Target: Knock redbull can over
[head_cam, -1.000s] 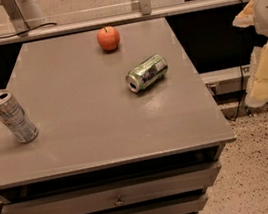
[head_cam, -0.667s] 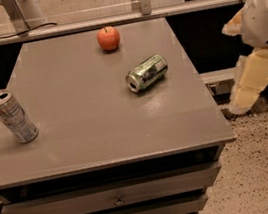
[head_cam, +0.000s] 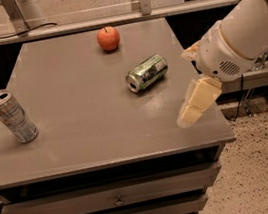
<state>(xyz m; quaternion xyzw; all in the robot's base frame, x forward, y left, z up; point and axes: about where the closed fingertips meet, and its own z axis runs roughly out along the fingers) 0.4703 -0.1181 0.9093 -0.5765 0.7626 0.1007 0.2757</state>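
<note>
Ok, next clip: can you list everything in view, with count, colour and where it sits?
silver can: one, slim, silver with blue-grey patches, upright near the table's left edge
green can: one, green and silver, lying on its side right of the table's middle
apple: one, red, near the far edge
table: one, grey, carrying both cans and the apple
drawers: grey, with small knobs, in the table's front
cable: one, dark, on the ledge behind the table
floor: speckled, to the right
arm: one, white, reaching in from the right
gripper: one, cream, over the table's near right corner, far from the silver can
</note>
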